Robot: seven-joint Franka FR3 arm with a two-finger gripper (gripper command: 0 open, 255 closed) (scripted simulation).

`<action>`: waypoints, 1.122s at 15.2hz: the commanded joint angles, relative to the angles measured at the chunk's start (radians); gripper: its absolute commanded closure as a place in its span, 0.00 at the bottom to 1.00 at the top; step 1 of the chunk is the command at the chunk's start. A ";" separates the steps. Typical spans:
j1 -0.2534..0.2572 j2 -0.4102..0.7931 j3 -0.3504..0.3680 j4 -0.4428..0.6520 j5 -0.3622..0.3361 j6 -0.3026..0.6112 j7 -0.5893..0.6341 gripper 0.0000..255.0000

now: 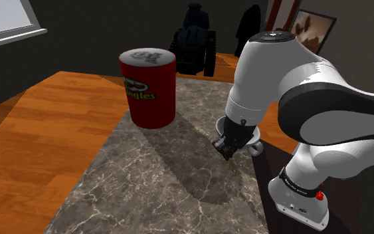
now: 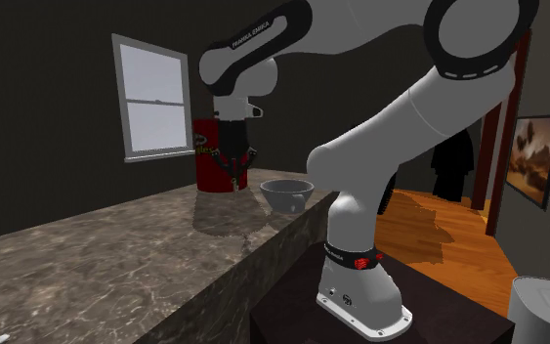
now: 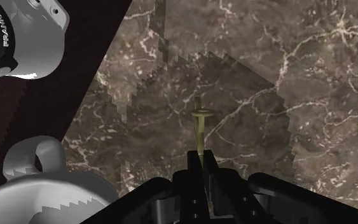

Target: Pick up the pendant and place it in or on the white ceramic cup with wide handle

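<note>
Holding entry: pincer point(image 3: 200, 159), all black, fingers drawn together on the pendant point(image 3: 199, 122), clasping its thin stem between the tips.

Pendant: slim and olive-coloured, with a stem and a small cross-piece partway along. One end is pinched at the fingertips. The rest projects straight out beyond them, pointing at the counter point(image 3: 311, 76). From the shoulder camera, at the tip of the pincer point(image 1: 226, 147), it is too small to make out. The same holds at the pincer point(image 2: 233, 174) in the second exterior view.

Cup point(image 3: 37, 191): pale grey-white with a wide looped handle. It stands on the counter just beside the pincer, on the side toward the arm's stand point(image 2: 429, 327), and touches neither fingers nor pendant.

Surface: counter point(image 1: 159, 193) in a dark brown marble pattern with pale veins, lying under the pincer and crossed by the arm's shadow. A red Pringles can point(image 1: 149, 86) stands on it well apart from the pincer, on the side away from the stand.

Room: orange wood floor point(image 1: 26, 133), dark walls, a white-framed window point(image 2: 155, 103), a framed picture point(image 2: 536, 156), and dark garments point(image 1: 195, 40) hanging far beyond the can.

Obscured: the pendant's gripped end is hidden inside the fingers. The cup point(image 1: 254, 139) is largely covered by the pincer and forearm from the shoulder camera and is cut by the frame edge in the wrist view. Only part of the inside of the cup point(image 2: 285, 193) can be seen.
</note>
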 commanded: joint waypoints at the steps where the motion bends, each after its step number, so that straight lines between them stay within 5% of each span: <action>1: -0.004 -0.005 -0.013 0.026 -0.013 -0.031 0.001 1.00; 11: -0.023 -0.016 -0.068 0.140 -0.062 -0.155 0.004 1.00; 17: -0.067 -0.085 -0.230 0.073 -0.173 -0.183 -0.145 1.00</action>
